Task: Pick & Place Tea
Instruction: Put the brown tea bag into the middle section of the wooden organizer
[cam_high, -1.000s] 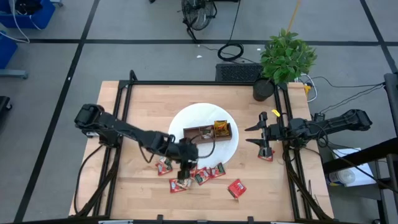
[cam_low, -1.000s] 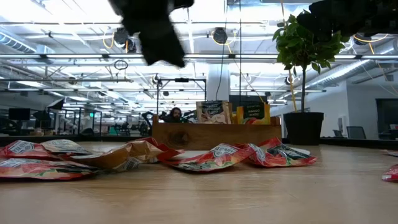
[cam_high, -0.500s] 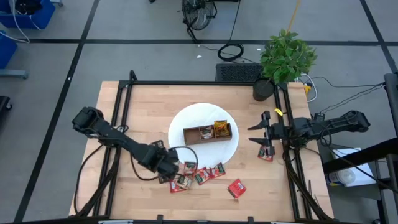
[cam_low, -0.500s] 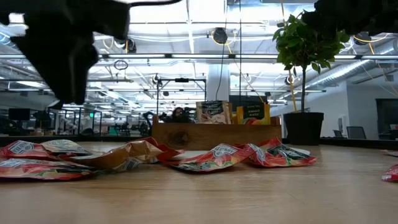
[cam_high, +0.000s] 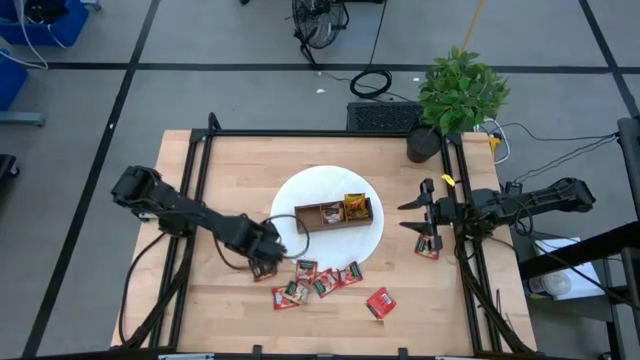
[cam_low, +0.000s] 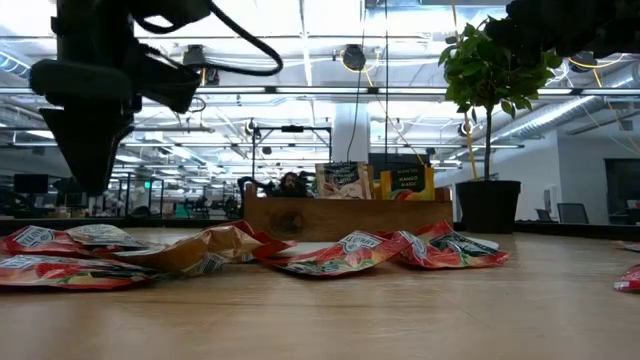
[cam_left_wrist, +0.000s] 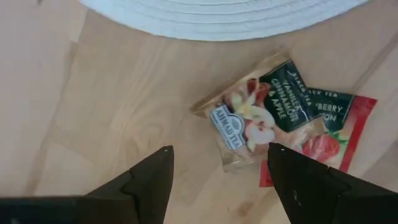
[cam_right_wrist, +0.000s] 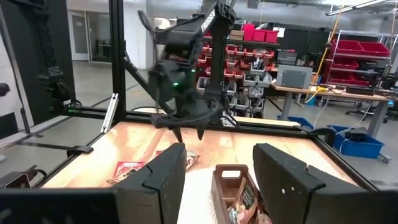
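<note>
Several red and tan tea sachets lie flat on the wooden table in front of a white plate. One more red sachet lies apart, nearer the front edge. The plate bears a brown wooden tray, and a few sachets stand in the tray's right compartment. My left gripper points down, open, over the left end of the sachets. A tan sachet overlapping a red one lies just beyond its fingers. My right gripper waits open at the table's right.
A potted plant stands at the far right corner. Black frame rails run along the table's left and right sides. A small red thing lies under my right arm's wrist. Bare wood stretches along the near left.
My left gripper has gone from above the middle of the sachets toward the table's left edge, and lower. It has tipped until it points straight down. The sachets on the table lie as they did.
</note>
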